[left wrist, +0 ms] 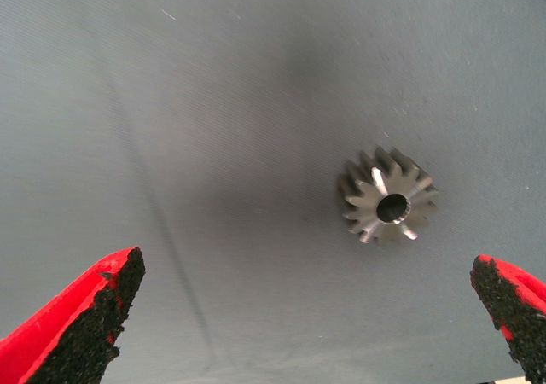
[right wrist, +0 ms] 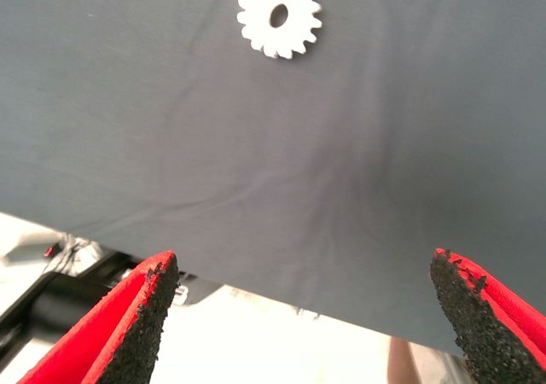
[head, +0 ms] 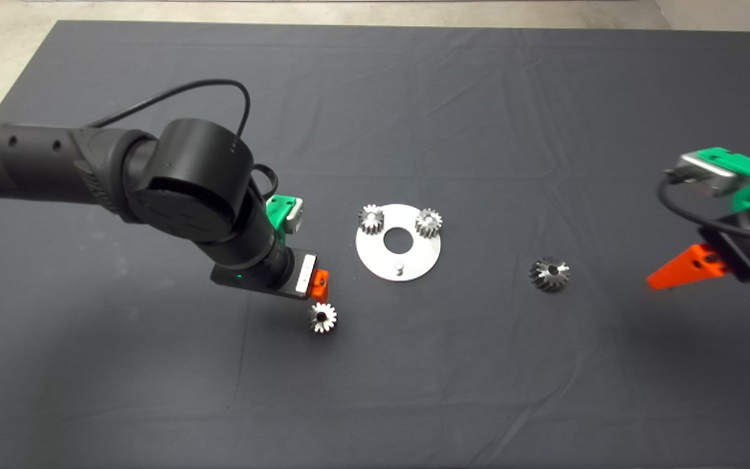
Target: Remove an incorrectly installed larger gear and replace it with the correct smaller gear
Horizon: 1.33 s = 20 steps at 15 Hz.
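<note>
Your left gripper hovers with fingers spread wide over the small gear, which lies flat on the mat at about eight o'clock from the plate; in the left wrist view that gear sits between the pads but nearer one side; it is bright metal, short-toothed, with a round bore. I judge the step in hand to be picking it up: centre it between the fingers, lower, then close on the teeth. The plate is a thin white disc with a centre hole; two grey gears stand on it at eleven and one o'clock, and a bare peg at six awaits the small gear. The big gear, dark, chunky, slant-toothed, lies on the mat at three o'clock, well apart from the plate, so removal looks done. Your right gripper waits at the right edge, fingers apart, holding nothing.
</note>
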Each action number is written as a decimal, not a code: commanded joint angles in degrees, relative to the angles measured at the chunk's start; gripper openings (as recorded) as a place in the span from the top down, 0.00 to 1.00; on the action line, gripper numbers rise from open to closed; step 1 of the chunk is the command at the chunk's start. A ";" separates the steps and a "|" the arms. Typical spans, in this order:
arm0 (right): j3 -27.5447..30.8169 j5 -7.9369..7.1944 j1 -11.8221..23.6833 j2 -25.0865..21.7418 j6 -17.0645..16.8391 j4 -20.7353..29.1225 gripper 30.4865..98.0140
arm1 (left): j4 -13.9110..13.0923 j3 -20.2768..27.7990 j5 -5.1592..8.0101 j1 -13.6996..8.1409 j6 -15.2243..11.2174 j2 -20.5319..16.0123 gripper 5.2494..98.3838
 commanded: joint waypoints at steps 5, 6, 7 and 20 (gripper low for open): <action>5.36 0.71 1.58 0.42 3.24 4.29 0.30 | 2.87 -0.71 4.26 2.74 -0.63 0.30 0.00; 5.36 0.71 1.58 0.44 3.24 4.28 0.30 | 2.87 -0.72 4.18 2.74 -0.65 0.30 0.00; 5.35 0.71 1.58 0.44 3.24 4.28 0.30 | 2.87 -0.64 4.09 2.74 -0.72 0.43 0.00; 5.27 0.71 1.67 0.44 3.18 4.28 0.30 | 3.04 -4.15 3.74 3.50 -1.60 5.57 0.00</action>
